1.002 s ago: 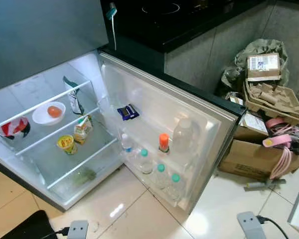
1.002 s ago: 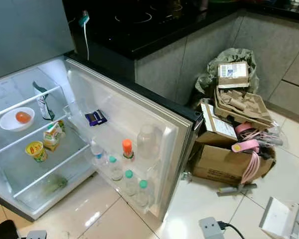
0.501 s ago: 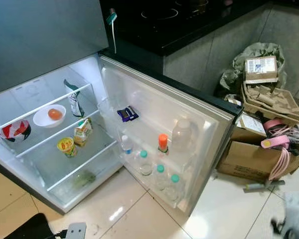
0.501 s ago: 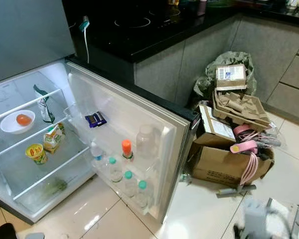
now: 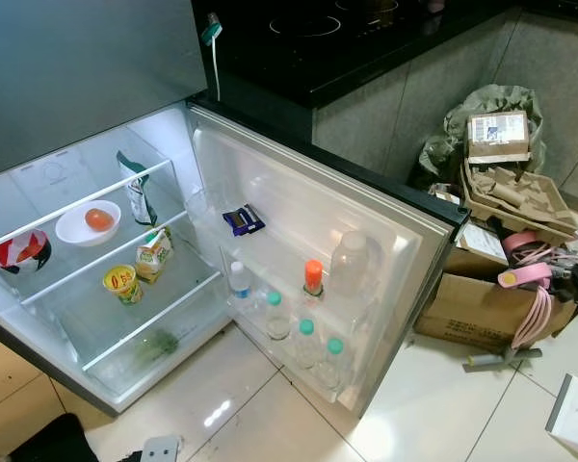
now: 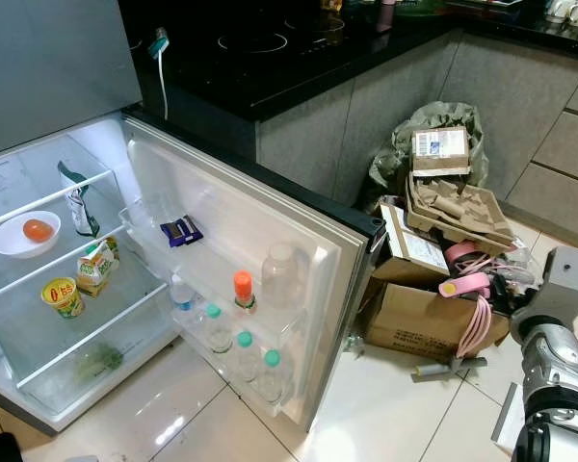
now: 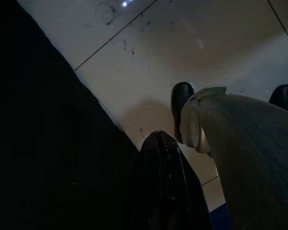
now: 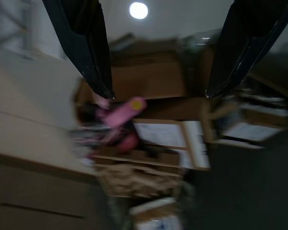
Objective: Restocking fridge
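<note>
Fridge [image 5: 299, 207]: door open, bottles [image 5: 302, 339] in door's bottom rack, shelves part-filled. Right gripper [image 8: 156, 93]: empty, fingers spread, facing what looks like the cardboard box [image 6: 414, 313]. Left gripper [image 7: 158, 158]: fingers together, idle. Restocking seemingly unfinished.

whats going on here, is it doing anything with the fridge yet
Nothing is being handled yet. The fridge door stands wide open, with bottles in its lower rack and a bowl and a yellow cup on the shelves. The right tool is open and empty, pointing toward the cardboard boxes beside the fridge. The left arm hangs idle.
</note>
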`<state>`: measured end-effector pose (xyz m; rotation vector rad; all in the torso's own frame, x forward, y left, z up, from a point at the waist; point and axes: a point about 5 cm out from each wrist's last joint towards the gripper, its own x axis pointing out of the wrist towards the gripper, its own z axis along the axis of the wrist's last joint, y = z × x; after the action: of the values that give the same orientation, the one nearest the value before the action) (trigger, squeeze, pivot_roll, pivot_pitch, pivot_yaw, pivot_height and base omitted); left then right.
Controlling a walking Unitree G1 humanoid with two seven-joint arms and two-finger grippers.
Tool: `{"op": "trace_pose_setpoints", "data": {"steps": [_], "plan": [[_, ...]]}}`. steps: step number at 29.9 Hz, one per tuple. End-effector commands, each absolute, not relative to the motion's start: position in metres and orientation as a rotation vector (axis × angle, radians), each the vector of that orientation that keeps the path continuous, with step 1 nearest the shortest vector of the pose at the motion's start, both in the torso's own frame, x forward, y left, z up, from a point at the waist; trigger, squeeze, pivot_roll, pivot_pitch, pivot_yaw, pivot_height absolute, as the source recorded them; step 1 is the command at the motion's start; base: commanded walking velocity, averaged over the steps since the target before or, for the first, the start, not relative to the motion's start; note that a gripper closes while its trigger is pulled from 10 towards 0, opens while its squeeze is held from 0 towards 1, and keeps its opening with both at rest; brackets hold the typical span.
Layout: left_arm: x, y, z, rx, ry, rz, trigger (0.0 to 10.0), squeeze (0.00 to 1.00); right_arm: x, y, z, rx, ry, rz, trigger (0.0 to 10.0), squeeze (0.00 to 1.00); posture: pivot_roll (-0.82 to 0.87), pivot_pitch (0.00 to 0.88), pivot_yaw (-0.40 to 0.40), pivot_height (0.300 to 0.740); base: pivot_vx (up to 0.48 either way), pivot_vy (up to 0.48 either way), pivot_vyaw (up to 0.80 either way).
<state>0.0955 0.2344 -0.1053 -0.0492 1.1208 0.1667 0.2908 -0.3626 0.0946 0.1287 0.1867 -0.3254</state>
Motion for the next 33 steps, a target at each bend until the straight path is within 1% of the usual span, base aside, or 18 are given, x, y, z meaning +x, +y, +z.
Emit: {"op": "trace_pose_setpoints", "data": {"steps": [1, 5, 6, 7, 10, 12, 16, 18, 19, 20, 22, 24, 25, 26, 29, 30, 31, 33], "plan": [[0.091, 0.23, -0.108, -0.07, 1.14, 0.172, 10.0, 0.0, 0.29, -0.356, 0.087, 0.179, 0.193, -0.287, 10.0, 0.0, -0.11, 0.0, -0.015, 0.74, 0.0, 0.0, 0.0], [0.095, 0.235, -0.106, -0.062, 1.132, 0.176, 10.0, 0.0, 0.297, -0.331, 0.079, 0.281, 0.174, -0.111, 10.0, 0.0, -0.11, 0.0, -0.005, 0.74, 0.0, 0.0, 0.0], [0.095, 0.235, -0.106, -0.062, 1.132, 0.176, 10.0, 0.0, 0.297, -0.331, 0.079, 0.281, 0.174, -0.111, 10.0, 0.0, -0.11, 0.0, -0.005, 0.74, 0.0, 0.0, 0.0], [0.096, 0.236, -0.105, -0.058, 1.13, 0.175, 10.0, 0.0, 0.3, -0.319, 0.076, 0.327, 0.169, -0.008, 10.0, 0.0, -0.1, 0.0, -0.009, 0.74, 0.0, 0.0, 0.0], [0.096, 0.237, -0.105, -0.055, 1.129, 0.174, 10.0, 0.0, 0.302, -0.312, 0.075, 0.349, 0.168, 0.052, 10.0, 0.0, -0.1, 0.0, -0.009, 0.74, 0.0, 0.0, 0.0], [0.097, 0.237, -0.105, -0.054, 1.129, 0.177, 10.0, 0.0, 0.304, -0.3, 0.074, 0.367, 0.171, 0.151, 10.0, 0.0, -0.1, 0.0, -0.011, 0.74, 0.0, 0.0, 0.0], [0.096, 0.236, -0.105, -0.06, 1.13, 0.181, 10.0, 0.0, 0.305, -0.257, 0.069, 0.413, 0.204, 0.541, 10.0, 0.0, -0.1, 0.0, -0.02, 0.74, 0.0, 0.0, 0.0], [0.096, 0.236, -0.105, -0.06, 1.13, 0.181, 10.0, 0.0, 0.305, -0.257, 0.069, 0.413, 0.204, 0.541, 10.0, 0.0, -0.1, 0.0, -0.02, 0.74, 0.0, 0.0, 0.0], [0.095, 0.235, -0.106, -0.063, 1.131, 0.181, 10.0, 0.0, 0.303, -0.249, 0.067, 0.41, 0.221, 0.626, 10.0, 0.0, -0.1, 0.0, -0.021, 0.74, 0.0, 0.0, 0.0], [0.095, 0.235, -0.106, -0.063, 1.131, 0.181, 10.0, 0.0, 0.303, -0.249, 0.067, 0.41, 0.221, 0.626, 10.0, 0.0, -0.1, 0.0, -0.021, 0.74, 0.0, 0.0, 0.0], [0.093, 0.232, -0.107, -0.069, 1.138, 0.178, 10.0, 0.0, 0.295, -0.222, 0.06, 0.393, 0.274, 0.875, 10.0, 0.0, -0.1, 0.0, -0.024, 0.74, 0.0, 0.0, 0.0], [0.092, 0.231, -0.107, -0.071, 1.142, 0.176, 10.0, 0.0, 0.289, -0.203, 0.057, 0.393, 0.3, 1.019, 10.0, 0.0, -0.11, 0.0, -0.024, 0.74, 0.0, 0.0, 0.0], [0.092, 0.231, -0.107, -0.071, 1.142, 0.176, 10.0, 0.0, 0.289, -0.203, 0.057, 0.393, 0.3, 1.019, 10.0, 0.0, -0.11, 0.0, -0.024, 0.74, 0.0, 0.0, 0.0], [0.091, 0.23, -0.108, -0.072, 1.144, 0.174, 10.0, 0.0, 0.284, -0.19, 0.056, 0.395, 0.312, 1.113, 10.0, 0.0, -0.11, 0.0, -0.025, 0.74, 0.0, 0.0, 0.0], [0.091, 0.23, -0.108, -0.071, 1.144, 0.172, 10.0, 0.0, 0.278, -0.177, 0.056, 0.397, 0.321, 1.199, 10.0, 0.0, -0.11, 0.0, -0.024, 0.74, 0.0, 0.0, 0.0], [0.092, 0.23, -0.108, -0.07, 1.145, 0.17, 10.0, 0.0, 0.271, -0.163, 0.057, 0.398, 0.333, 1.295, 10.0, 0.0, -0.11, 0.0, -0.02, 0.74, 0.0, 0.0, 0.0], [0.092, 0.23, -0.108, -0.07, 1.145, 0.17, 10.0, 0.0, 0.271, -0.163, 0.057, 0.398, 0.333, 1.295, 10.0, 0.0, -0.11, 0.0, -0.02, 0.74, 0.0, 0.0, 0.0], [0.093, 0.23, -0.107, -0.064, 1.145, 0.164, 10.0, 0.0, 0.255, -0.136, 0.062, 0.417, 0.352, 1.489, 10.0, 0.0, -0.11, 0.0, -0.018, 0.74, 0.0, 0.0, 0.0]]}}
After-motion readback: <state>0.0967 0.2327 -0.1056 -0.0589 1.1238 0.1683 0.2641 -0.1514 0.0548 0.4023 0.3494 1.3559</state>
